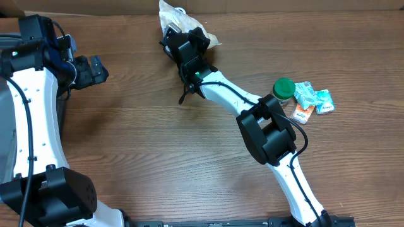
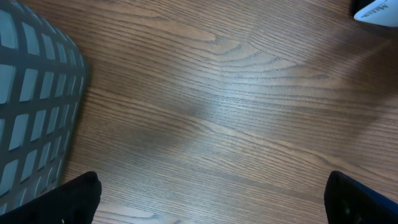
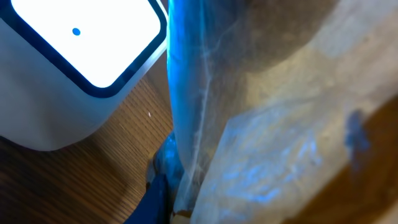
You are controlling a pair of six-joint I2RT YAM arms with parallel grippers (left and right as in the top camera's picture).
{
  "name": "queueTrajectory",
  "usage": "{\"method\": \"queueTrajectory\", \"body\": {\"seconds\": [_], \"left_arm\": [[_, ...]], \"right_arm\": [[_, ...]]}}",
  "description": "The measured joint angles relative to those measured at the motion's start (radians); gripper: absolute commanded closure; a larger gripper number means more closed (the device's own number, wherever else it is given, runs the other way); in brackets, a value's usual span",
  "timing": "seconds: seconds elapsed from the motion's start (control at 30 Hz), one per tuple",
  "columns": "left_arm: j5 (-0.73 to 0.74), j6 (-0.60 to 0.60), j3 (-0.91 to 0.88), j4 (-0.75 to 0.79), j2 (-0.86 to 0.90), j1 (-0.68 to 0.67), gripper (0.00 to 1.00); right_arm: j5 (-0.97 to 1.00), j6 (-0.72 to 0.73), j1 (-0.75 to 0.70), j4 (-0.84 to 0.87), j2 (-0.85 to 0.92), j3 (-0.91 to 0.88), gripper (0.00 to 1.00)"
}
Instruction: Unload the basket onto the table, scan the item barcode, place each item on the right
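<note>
The item is a clear crinkled plastic bag (image 1: 172, 12) at the back of the table, and it fills the right wrist view (image 3: 267, 124). My right gripper (image 1: 182, 39) is shut on the bag's edge (image 3: 186, 202), with one blue-lit finger (image 3: 157, 198) showing beside it. A white scanner (image 3: 74, 56) with a blue dot on its face sits just left of the bag, its blue light falling on the plastic. No barcode can be made out. My left gripper (image 1: 95, 68) hovers open over bare wood (image 2: 211, 205) at the far left, holding nothing.
A green-lidded jar (image 1: 283, 89), teal packets (image 1: 314, 98) and an orange packet (image 1: 303, 113) lie at the right. A grey mesh basket (image 2: 31, 93) stands by the left gripper. A white object's corner (image 2: 376, 11) shows in the left wrist view. Cardboard (image 1: 284, 5) lines the back.
</note>
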Motion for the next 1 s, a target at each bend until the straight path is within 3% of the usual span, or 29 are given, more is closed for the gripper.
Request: {"method": "queueTrajectory", "body": {"seconds": [0.7, 1.0], "left_arm": [[0.0, 0.0, 0.0, 0.0, 0.0, 0.0, 0.01], [0.0, 0.0, 0.0, 0.0, 0.0, 0.0, 0.01]], "right_arm": [[0.039, 0.002, 0.0, 0.008, -0.001, 0.0, 0.96], [-0.063, 0.16, -0.002, -0.276, -0.142, -0.002, 0.96]]}}
